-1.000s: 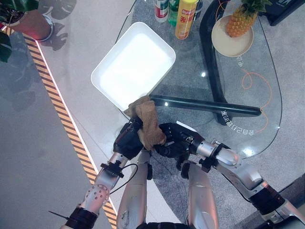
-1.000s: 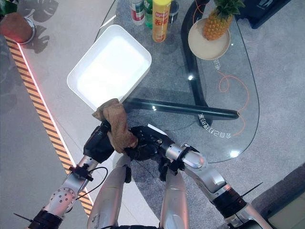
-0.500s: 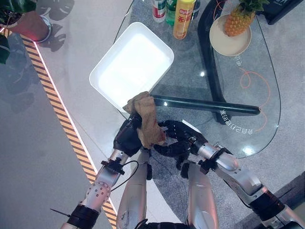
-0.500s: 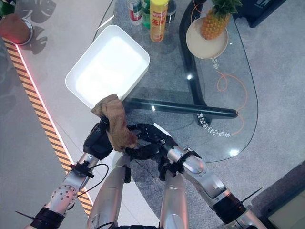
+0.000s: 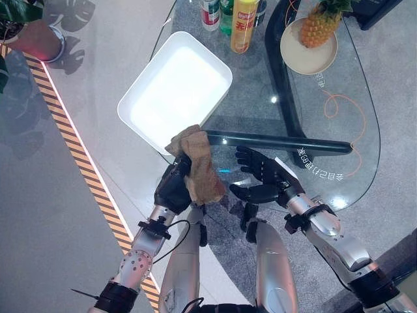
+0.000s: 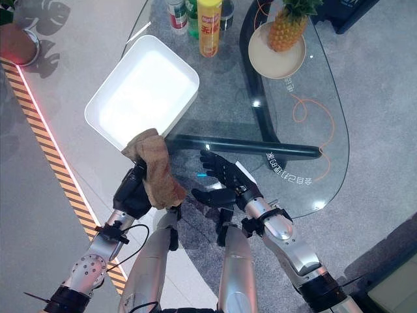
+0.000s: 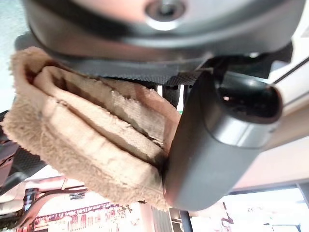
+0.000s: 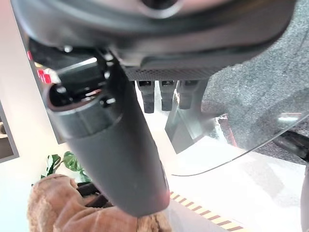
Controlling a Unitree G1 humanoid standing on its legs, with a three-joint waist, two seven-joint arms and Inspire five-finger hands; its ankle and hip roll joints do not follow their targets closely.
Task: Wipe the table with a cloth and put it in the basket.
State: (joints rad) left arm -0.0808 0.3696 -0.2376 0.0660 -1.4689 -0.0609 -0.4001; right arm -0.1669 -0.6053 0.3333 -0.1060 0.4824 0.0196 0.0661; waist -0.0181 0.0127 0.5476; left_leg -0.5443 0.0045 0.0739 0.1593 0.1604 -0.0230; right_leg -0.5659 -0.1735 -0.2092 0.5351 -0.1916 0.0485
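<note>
Cloth (image 5: 199,171), tan and bunched, is held in the left hand (image 5: 174,188), whose fingers are curled around it; the left wrist view confirms folds of the fabric pressed between the thumb and the palm. The hand is raised at the near edge of the glass table (image 5: 339,130), with the cloth's upper end reaching the near corner of the white basket (image 5: 176,88) and its lower end hanging down beside the wrist. The left forearm rises from the lower left.

The right hand (image 5: 264,179) is just beside the cloth, apart from it, palm turned toward it, fingers spread and nearly straight, thumb extended; it holds nothing. It hovers over the table's near rim, below a dark bar (image 5: 280,140) of the table frame seen through the glass.

The basket, a shallow white rectangular tray, sits tilted on the table's left end, partly over the edge. At the far side stand a yellow can (image 5: 244,25) and bottles (image 5: 218,13). To the right, a pineapple (image 5: 319,26) rests on a round plate (image 5: 313,60). An orange line is printed on the glass. A striped strip (image 5: 78,150) runs across the floor on the left, near a potted plant (image 5: 26,29).
</note>
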